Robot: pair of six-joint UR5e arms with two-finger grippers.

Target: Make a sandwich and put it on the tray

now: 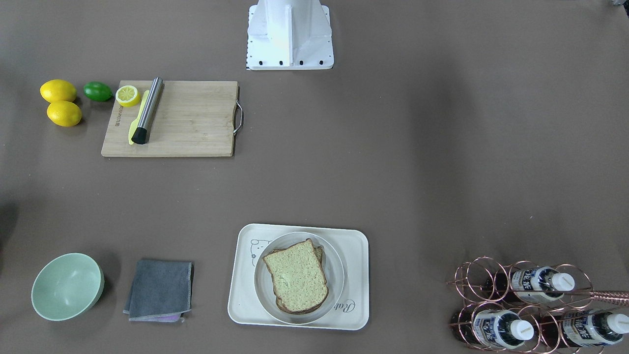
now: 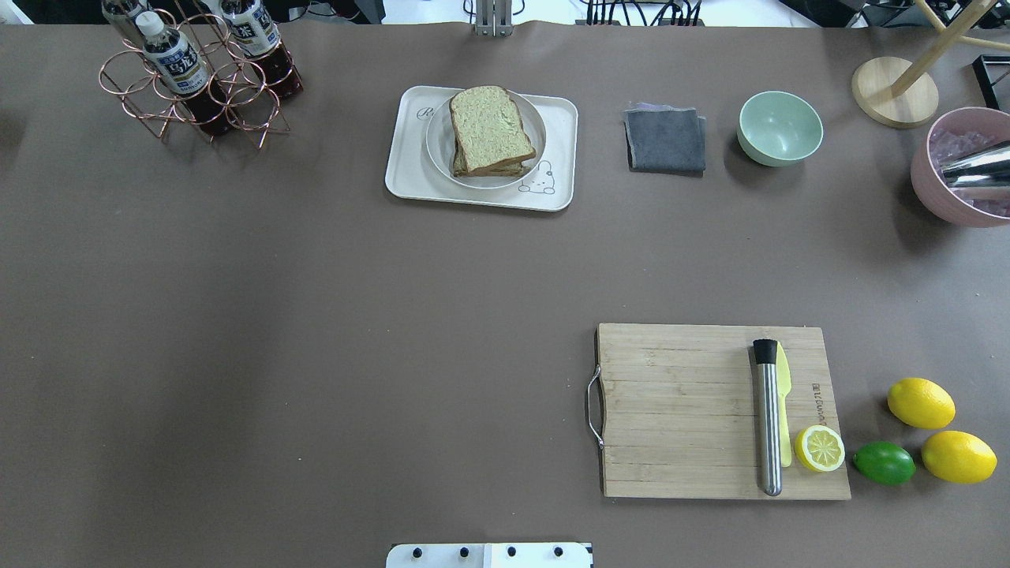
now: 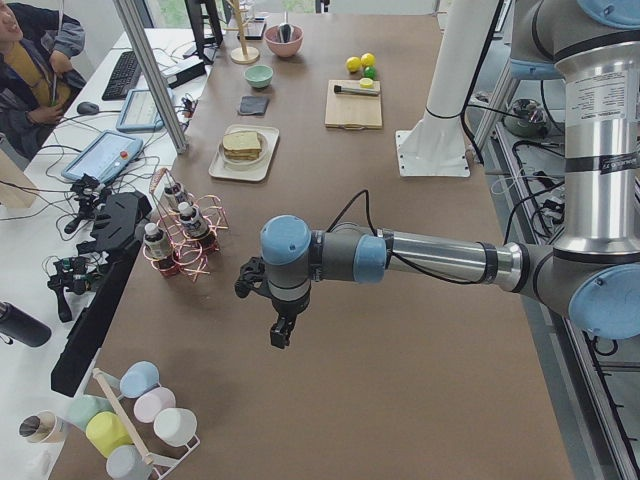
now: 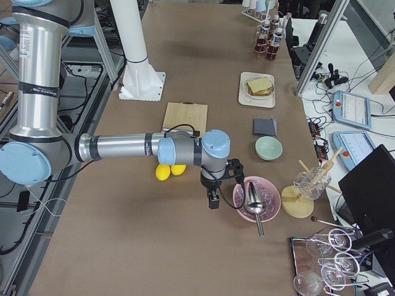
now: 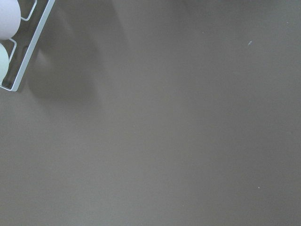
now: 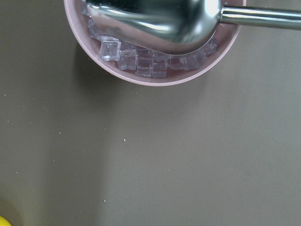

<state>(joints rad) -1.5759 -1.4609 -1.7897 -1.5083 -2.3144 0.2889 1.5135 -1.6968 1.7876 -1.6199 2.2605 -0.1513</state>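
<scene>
The sandwich (image 1: 296, 276) is a stack of pale tan bread slices with dark crusts on a round white plate (image 1: 336, 275), which stands on the cream tray (image 1: 354, 246). The stack also shows in the overhead view (image 2: 491, 130), on the tray (image 2: 406, 177). No egg is visible. My left gripper (image 3: 282, 335) hangs over bare table far from the tray, near the bottle rack. My right gripper (image 4: 214, 200) hangs beside a pink bowl at the other end. Both show only in the side views, so I cannot tell whether they are open or shut.
A wooden cutting board (image 2: 686, 410) holds a metal muddler (image 2: 768, 418), a yellow knife and a lemon half (image 2: 820, 448). Lemons (image 2: 921, 402) and a lime (image 2: 884, 462) lie beside it. A green bowl (image 2: 779, 128), grey cloth (image 2: 665, 140), bottle rack (image 2: 197, 75) and pink ice bowl (image 2: 959, 170) stand along the far edge.
</scene>
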